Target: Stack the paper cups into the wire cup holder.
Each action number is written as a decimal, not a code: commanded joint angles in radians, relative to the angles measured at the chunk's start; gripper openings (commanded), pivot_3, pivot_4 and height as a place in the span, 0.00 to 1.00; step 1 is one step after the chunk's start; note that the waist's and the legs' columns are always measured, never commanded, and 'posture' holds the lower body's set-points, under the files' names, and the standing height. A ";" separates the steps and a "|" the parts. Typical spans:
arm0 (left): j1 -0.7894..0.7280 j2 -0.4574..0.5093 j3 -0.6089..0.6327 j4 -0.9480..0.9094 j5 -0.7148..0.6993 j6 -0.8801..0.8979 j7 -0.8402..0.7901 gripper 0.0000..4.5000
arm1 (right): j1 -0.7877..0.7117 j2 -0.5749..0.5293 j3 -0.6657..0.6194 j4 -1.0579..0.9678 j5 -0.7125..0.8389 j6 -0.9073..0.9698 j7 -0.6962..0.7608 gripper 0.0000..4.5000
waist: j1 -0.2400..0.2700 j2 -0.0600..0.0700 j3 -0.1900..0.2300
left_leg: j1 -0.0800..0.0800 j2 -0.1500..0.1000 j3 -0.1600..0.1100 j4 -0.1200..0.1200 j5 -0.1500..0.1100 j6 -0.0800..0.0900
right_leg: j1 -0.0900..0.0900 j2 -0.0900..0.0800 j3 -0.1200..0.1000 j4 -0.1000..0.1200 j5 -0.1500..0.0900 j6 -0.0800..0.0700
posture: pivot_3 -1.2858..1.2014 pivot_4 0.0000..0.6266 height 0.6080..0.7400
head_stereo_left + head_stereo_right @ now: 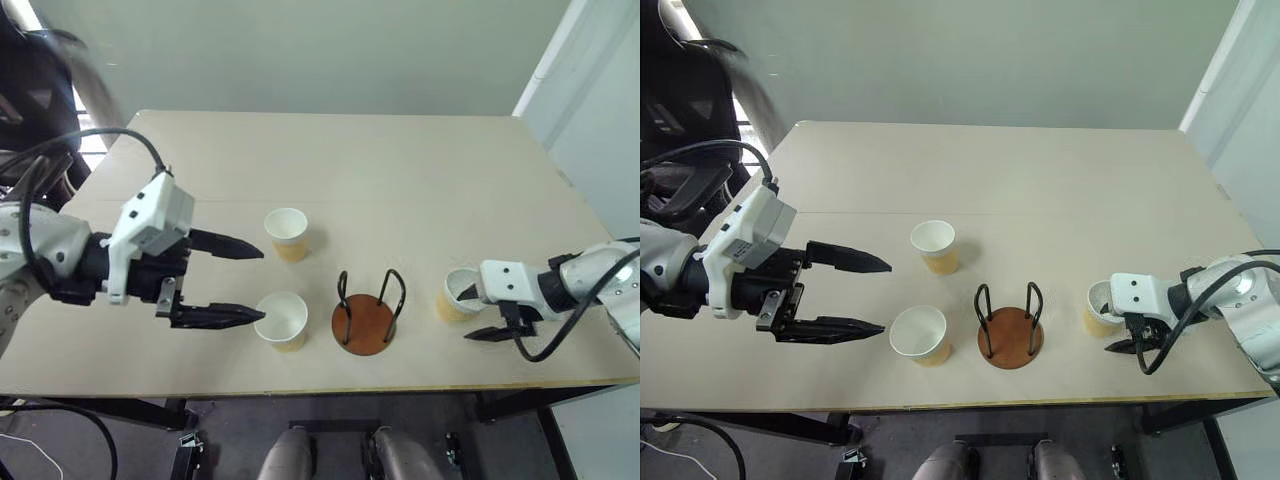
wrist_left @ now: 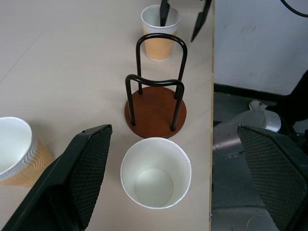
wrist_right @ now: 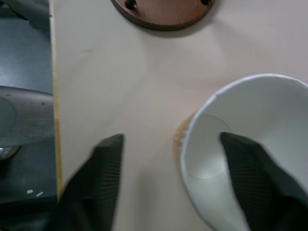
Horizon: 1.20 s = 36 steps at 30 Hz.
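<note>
Three tan paper cups stand upright on the beige table. One cup (image 1: 286, 233) is behind the other near cup (image 1: 281, 319), and both are left of the wire cup holder (image 1: 364, 318), a brown disc with black wire loops and nothing inside. My left gripper (image 1: 262, 283) hangs open just left of these two cups, its lower fingertip almost at the near cup's rim (image 2: 155, 172). The third cup (image 1: 455, 295) is right of the holder. My right gripper (image 1: 467, 316) straddles its near wall, one finger (image 3: 255, 178) inside and the other (image 3: 96, 183) outside, apart from the wall.
The table's front edge (image 1: 330, 388) runs close to the near cup, the holder and the right cup. A dark chair and cables (image 1: 40, 90) sit beyond the back left corner. A white wall (image 1: 600, 110) stands along the table's right side.
</note>
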State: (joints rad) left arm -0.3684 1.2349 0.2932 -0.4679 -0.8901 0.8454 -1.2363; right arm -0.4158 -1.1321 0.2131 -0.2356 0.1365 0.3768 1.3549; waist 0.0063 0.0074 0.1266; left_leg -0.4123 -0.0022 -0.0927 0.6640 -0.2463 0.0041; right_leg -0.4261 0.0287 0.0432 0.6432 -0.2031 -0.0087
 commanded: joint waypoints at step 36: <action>0.164 0.031 0.193 -0.043 0.007 0.000 0.014 1.00 | -0.805 0.096 0.264 0.113 0.452 -0.238 0.260 0.01 | -0.008 0.002 0.001 | -0.001 0.001 0.001 -0.003 -0.001 0.000 | -0.004 0.001 0.002 0.001 -0.006 -0.014 | 0.52 0.24 1.00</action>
State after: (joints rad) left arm -0.2071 1.2603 0.4355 -0.4850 -0.8713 0.8399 -1.2228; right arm -1.2054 -1.0263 0.4705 -0.1014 0.5585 0.1474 1.6103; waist -0.0016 0.0095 0.1279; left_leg -0.4133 -0.0016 -0.0913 0.6612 -0.2476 0.0034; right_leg -0.4299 0.0300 0.0453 0.6444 -0.2093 -0.0230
